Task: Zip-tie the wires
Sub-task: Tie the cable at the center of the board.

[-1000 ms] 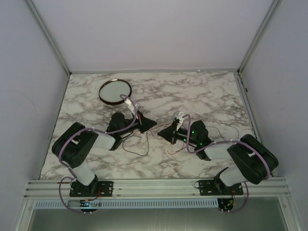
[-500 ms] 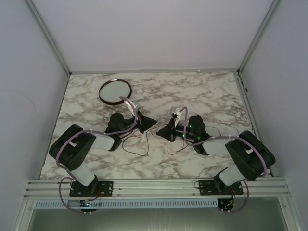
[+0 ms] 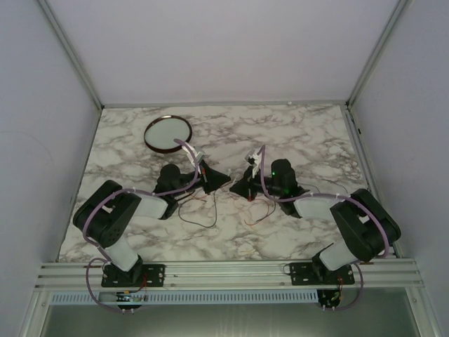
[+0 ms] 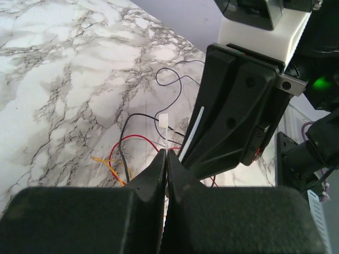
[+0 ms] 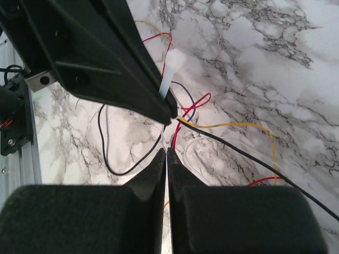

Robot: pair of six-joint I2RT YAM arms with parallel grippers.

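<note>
The wires (image 4: 139, 142) are thin red, black and yellow strands lying loose on the marble; they also show in the right wrist view (image 5: 228, 126) and from above (image 3: 202, 216). My left gripper (image 4: 166, 151) is shut on a white zip tie (image 4: 164, 126) that sticks up out of its tips. My right gripper (image 5: 166, 150) is shut on a thin white length of the same zip tie (image 5: 170, 74), which runs up beside the left gripper's tip (image 5: 168, 112). From above, the left gripper (image 3: 224, 180) and the right gripper (image 3: 236, 188) meet tip to tip at the table's middle, just above the wires.
A round dark-rimmed dish (image 3: 150, 126) stands at the back left of the marble table (image 3: 309, 133). Lilac cables loop along both arms. An aluminium rail (image 3: 224, 270) runs along the near edge, and plain walls close in both sides.
My right arm has turned slightly and moved a little farther back, its gripper still close to the left one. The left arm has hardly moved. Both grippers stay shut.
</note>
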